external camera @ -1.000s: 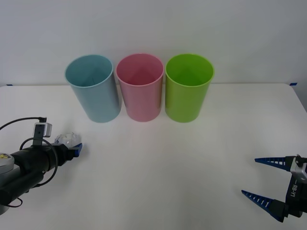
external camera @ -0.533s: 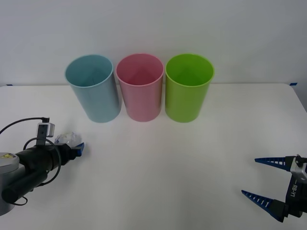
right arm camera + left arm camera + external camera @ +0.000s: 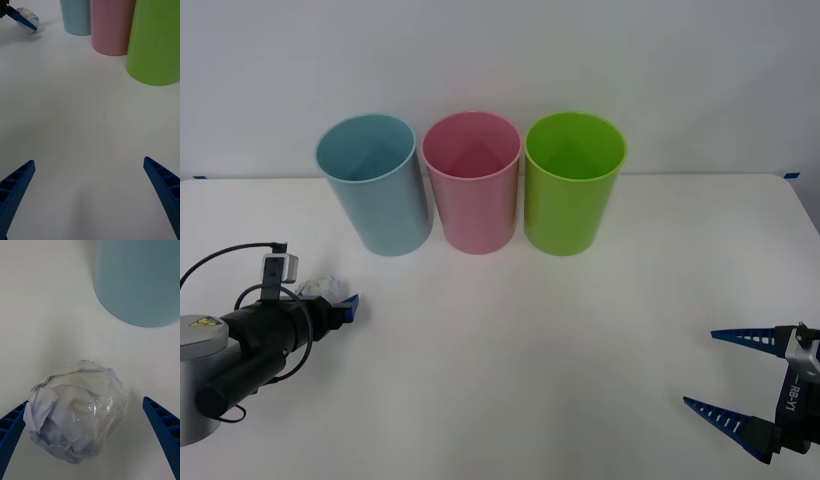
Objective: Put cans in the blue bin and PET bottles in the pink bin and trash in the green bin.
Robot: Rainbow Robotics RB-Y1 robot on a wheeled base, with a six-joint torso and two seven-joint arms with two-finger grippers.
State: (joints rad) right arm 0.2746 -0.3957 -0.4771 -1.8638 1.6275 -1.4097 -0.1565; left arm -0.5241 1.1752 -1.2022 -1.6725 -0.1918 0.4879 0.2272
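Right now the trash (image 3: 77, 410), a crumpled whitish ball, sits on the white table (image 3: 560, 340) between the spread fingers of the left gripper (image 3: 90, 442), one finger touching it, the other apart, not clamped. Blue bin (image 3: 373, 184) stands just beyond that gripper, pink bin (image 3: 472, 181) and green bin (image 3: 573, 182) further along. Right gripper (image 3: 735, 385) rests released, well apart from the trash.

Three bins: blue bin (image 3: 375, 182), pink bin (image 3: 472, 180), green bin (image 3: 573, 181); one trash (image 3: 77, 409).
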